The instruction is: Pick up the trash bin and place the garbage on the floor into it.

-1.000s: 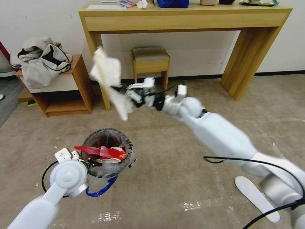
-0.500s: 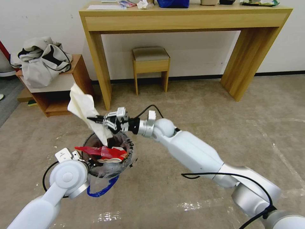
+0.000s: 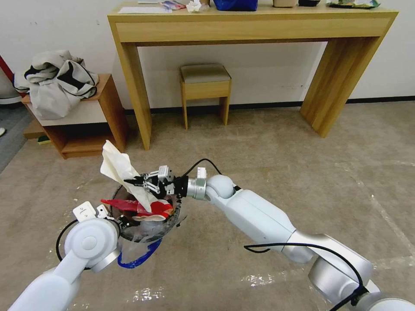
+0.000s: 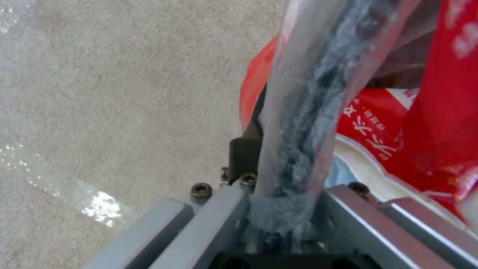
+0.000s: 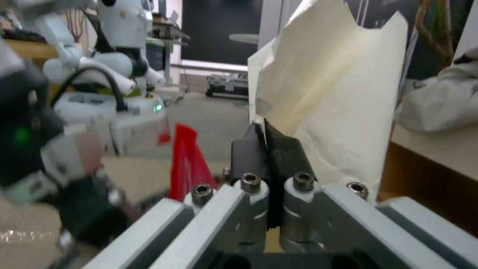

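Observation:
The trash bin (image 3: 175, 218), a small round bucket lined with a clear bag, hangs just above the beige floor (image 3: 268, 172) at lower left. My left gripper (image 3: 116, 219) is shut on its near rim (image 4: 294, 149); the wrist view shows the rim and bag film pinched between the jaws. Red-and-white packets (image 3: 149, 208) lie inside. My right gripper (image 3: 136, 181) reaches over the bin's far rim, shut on a crumpled white paper (image 3: 119, 170) whose lower end dips into the opening. The right wrist view shows the paper (image 5: 328, 97) clamped between the black pads.
A blue drawstring loop (image 3: 138, 258) dangles under the bin. A wooden console table (image 3: 242, 26) and a small stool (image 3: 204, 86) stand at the back wall. A low shelf (image 3: 93, 129) with clothes sits at the left. Open carpet lies to the right.
My right arm has swung the white paper down and leftward from up by the table leg to the bin's mouth. The left gripper and bin have stayed put.

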Robot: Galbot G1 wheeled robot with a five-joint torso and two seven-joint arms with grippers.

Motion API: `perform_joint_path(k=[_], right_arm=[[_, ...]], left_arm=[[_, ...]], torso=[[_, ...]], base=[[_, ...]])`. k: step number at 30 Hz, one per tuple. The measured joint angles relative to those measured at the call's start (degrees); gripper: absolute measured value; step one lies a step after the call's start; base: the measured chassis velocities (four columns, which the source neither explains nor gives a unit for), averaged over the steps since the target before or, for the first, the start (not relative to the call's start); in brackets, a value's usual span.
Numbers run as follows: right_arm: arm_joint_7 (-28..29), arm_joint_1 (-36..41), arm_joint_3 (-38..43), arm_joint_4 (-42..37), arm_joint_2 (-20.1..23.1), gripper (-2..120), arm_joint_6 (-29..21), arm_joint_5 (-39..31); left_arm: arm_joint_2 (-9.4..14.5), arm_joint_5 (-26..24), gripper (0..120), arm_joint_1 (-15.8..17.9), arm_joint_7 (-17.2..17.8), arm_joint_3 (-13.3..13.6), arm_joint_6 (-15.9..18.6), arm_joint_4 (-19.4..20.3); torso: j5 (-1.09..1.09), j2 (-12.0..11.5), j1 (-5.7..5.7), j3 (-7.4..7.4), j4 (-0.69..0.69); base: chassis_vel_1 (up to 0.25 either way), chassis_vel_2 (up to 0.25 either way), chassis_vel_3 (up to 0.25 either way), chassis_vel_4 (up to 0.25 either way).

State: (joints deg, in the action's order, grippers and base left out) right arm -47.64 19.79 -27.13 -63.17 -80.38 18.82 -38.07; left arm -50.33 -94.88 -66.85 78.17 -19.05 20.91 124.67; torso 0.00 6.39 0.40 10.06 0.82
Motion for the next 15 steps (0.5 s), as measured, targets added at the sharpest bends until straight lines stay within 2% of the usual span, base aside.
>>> perform_joint_path(k=[15], right_arm=[[-1.67, -0.33, 0.18, 6.62, -1.88, 0, 2.69, 4.43]], left_arm=[[-0.19, -0.15, 0, 0.09, 0.24, 0.11, 0.09, -0.01]], torso=[[0.0, 0.0, 0.0, 0.0, 0.0]], base=[[0.0, 0.0, 0.0, 0.0]])
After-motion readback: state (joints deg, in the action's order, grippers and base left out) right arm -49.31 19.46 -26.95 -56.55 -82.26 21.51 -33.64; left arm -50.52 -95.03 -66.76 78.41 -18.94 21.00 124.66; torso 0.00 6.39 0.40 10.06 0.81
